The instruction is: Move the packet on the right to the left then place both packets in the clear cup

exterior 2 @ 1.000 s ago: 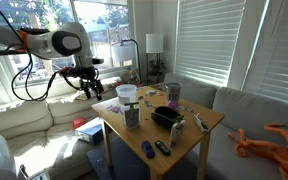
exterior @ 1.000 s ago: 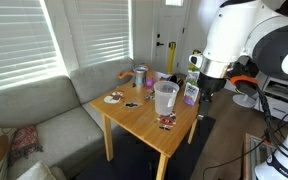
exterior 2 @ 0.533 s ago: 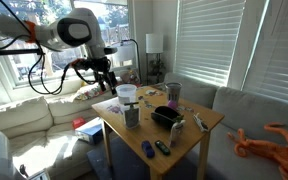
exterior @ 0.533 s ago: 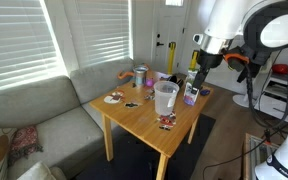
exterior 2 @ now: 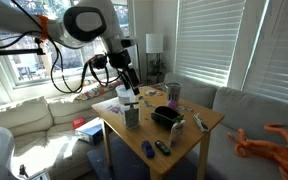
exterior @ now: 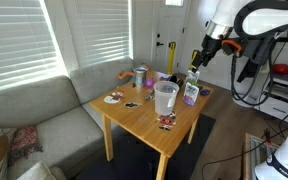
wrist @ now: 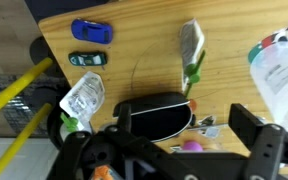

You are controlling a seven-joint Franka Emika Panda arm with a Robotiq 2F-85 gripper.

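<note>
The wooden table point(exterior: 134, 113) carries everything, and in an exterior view the arm holds the gripper point(exterior: 195, 64) high above and to one side of the clear cup point(exterior: 165, 97), touching nothing. In the wrist view the fingers point(wrist: 252, 140) stand wide apart with nothing between them. Judged from this, step 1 is in hand: the reach toward the packet that has to be shifted, with no packet lifted yet and neither one in the cup. The wrist view shows the packet nearer the cup point(wrist: 191, 48) separated from the cup by bare wood. The packet farther from the cup point(wrist: 82, 100) sits beside the black bowl point(wrist: 154, 113). Whether the packets stand or lie cannot be told from this angle. The next move probably calls for a descent with the jaws apart, lined up across the narrow width of the chosen pouch, then a soft close, since a thin pouch is likely to crumple or slip. Counted: 1 table, 1 arm with 1 gripper, 1 clear cup, 1 black bowl, 1 metal can point(exterior: 141, 77) well apart from the cup, 2 packets, and 2 small items, one blue and one dark green, farthest from the cup in the wrist view.
</note>
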